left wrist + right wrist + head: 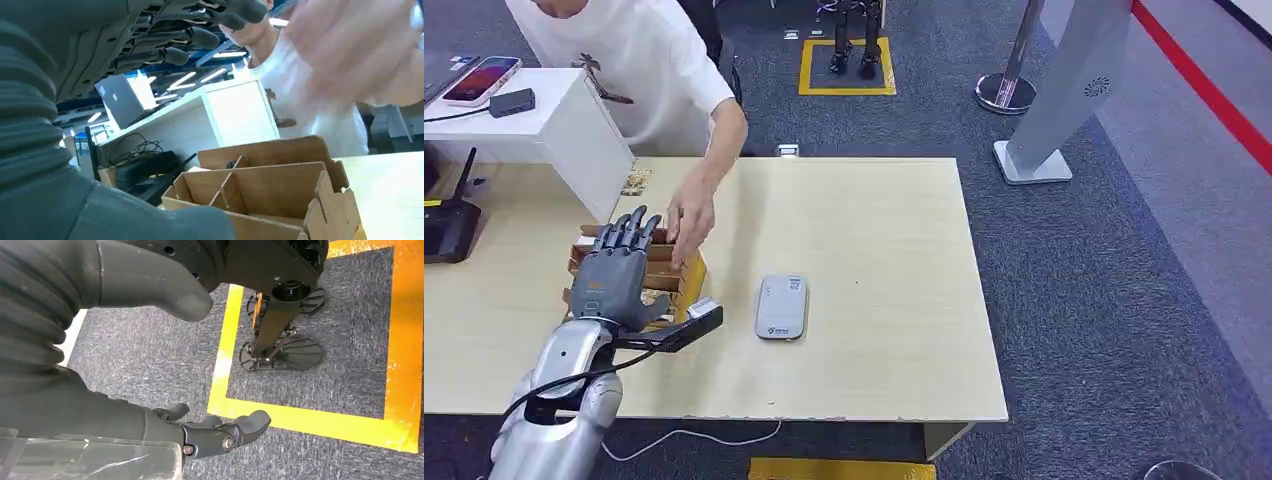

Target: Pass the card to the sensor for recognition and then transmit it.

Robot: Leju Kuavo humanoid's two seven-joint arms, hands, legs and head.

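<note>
— Wood first: what stands on the table (874, 250)?

— A pale wooden top. A slotted wooden box (664, 272) sits on its left part, with the sensor (782, 307), a flat grey-white unit, lying just beside it to the right, apart from it.

— Left hand?

— The left hand (612, 270) is held over the box, palm down, fingers (200, 36) stretched forward and slightly spread. It holds nothing. From the left wrist view the fingers stand above the box (280, 185), not touching it.

— The card?

— A small patterned card lies on the table behind the box, beside the white cabinet.

— Anyone else at the box?

— A person in a white shirt reaches across from the far side. The person's hand (689, 220) hangs over the far right corner of the box, just beside the robot's fingertips; in the left wrist view it (350, 50) is blurred. Whether it holds anything cannot be told.

— Right hand?

— The right hand (100, 410) hangs over grey carpet marked with yellow tape (310, 417). Its thumb (165, 287) and its dark, loosely bent fingers (235, 432) stand well apart, with nothing between them.

— Other items?

— A white cabinet (574, 130) at the table's far left carries a phone (481, 80); a black router (449, 225) sits at the left edge.
</note>
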